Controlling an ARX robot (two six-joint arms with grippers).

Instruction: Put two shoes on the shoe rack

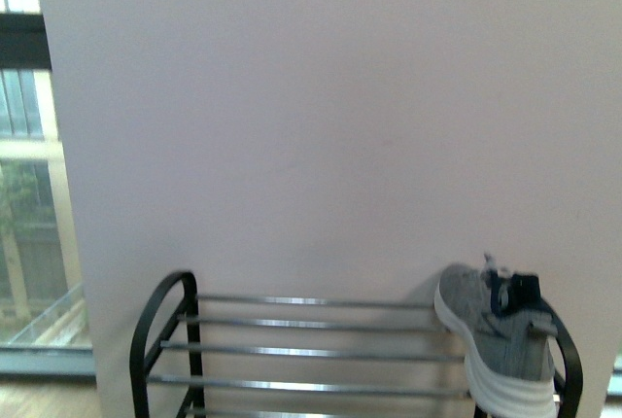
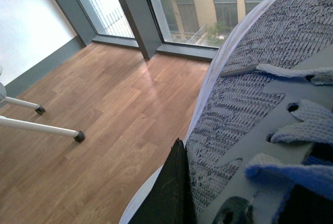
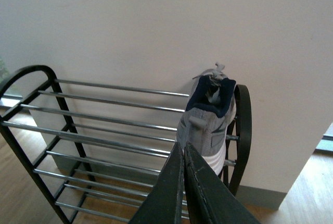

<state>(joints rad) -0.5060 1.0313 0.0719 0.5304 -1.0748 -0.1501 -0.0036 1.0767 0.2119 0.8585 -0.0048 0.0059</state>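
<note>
Gripping a grey knit sneaker (image 2: 250, 94), the left gripper (image 2: 182, 153) shows only one dark finger (image 2: 167, 195), which lies flat against the shoe's knit flank. The other finger is hidden behind the shoe. This sneaker fills most of the left wrist view, with its pale laces (image 2: 307, 125) close to the lens, and it is held up over a wooden floor (image 2: 104, 130). Beyond it stand tall windows (image 2: 208, 5) and two white chair legs (image 2: 41, 127) on dark casters.

The right gripper (image 3: 183, 148) has its two black fingers (image 3: 166, 193) brought together with nothing between them, the tips aimed at the heel of a second grey sneaker (image 1: 496, 335). That shoe rests on the top tier of the shoe rack (image 1: 292, 350), at its right end. It sits just beside the rounded right side frame (image 1: 571, 360), tilted, with its toe toward the white wall (image 1: 340, 126).
</note>
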